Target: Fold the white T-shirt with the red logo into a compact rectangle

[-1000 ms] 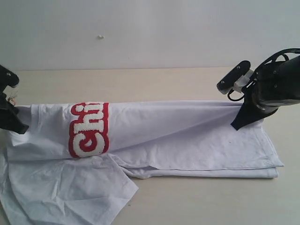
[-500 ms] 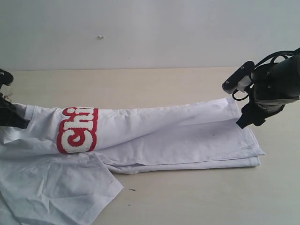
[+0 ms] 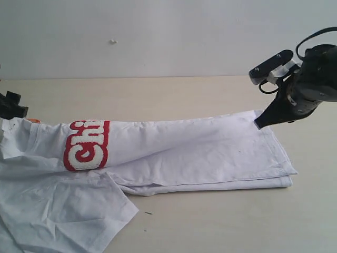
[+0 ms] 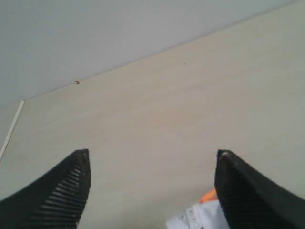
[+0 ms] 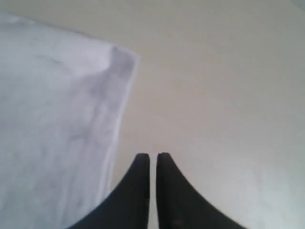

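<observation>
Left wrist view: left fingers (image 4: pixel 62 200) spread apart; right wrist view: right fingers (image 5: pixel 136 191) together beside the white T-shirt (image 5: pixel 52 119), seemingly empty.

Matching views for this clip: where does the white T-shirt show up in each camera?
Exterior view: the white T-shirt stretches across the table from lower left to right of centre.
Left wrist view: only a scrap with its orange tag, beside one finger of the open left gripper.
Right wrist view: a folded corner beside the shut right gripper.
Shared landmark: the beige table, in all three.
</observation>
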